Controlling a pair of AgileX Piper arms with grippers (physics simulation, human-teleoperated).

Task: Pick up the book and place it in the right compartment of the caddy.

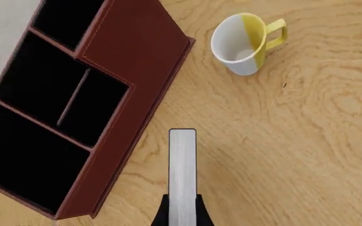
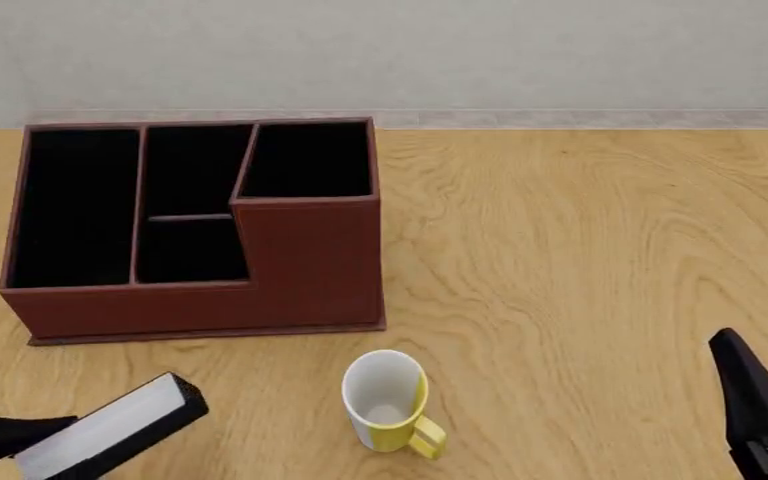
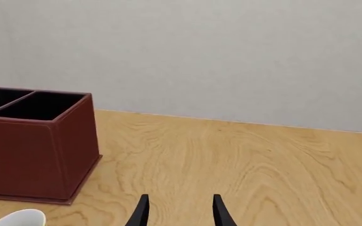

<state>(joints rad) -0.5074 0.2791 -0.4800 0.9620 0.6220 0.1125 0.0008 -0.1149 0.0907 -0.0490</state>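
Main risk: the book (image 2: pixel 111 424) is pinched only at one end by the left claw (image 1: pixel 182 217), so most of its length hangs free beyond the fingers. A thin hardback held that way could swing or slip during the carry, judging by how little of it sits between the jaws.

Second risk: the mug (image 2: pixel 388 401) stands on the worktop (image 2: pixel 584 250) to the right of the book, just in front of the caddy's right end. A low path to the right compartment (image 2: pixel 307 160) that swings too far right could clip it.

Third risk: that pocket has the tallest front wall, so the book probably needs to be lifted well clear and turned upright first. Coming in tilted, a corner could catch the rim or drop into the small middle pockets next door.

Pose: left arm is low at the near-left corner of the front view. Its claw is clamped on the book, which is held above the worktop, tilted, white page edge up, free end pointing toward the caddy. In the left wrist view the book's edge runs straight out from the claw, with caddy and mug both ahead.

Right claw (image 3: pixel 179 211) sits at the near right, well apart from everything, jaws parted a moderate way and holding nothing, pointing across bare worktop to the right of the caddy.

Book is not yet over the caddy; all compartments look empty.
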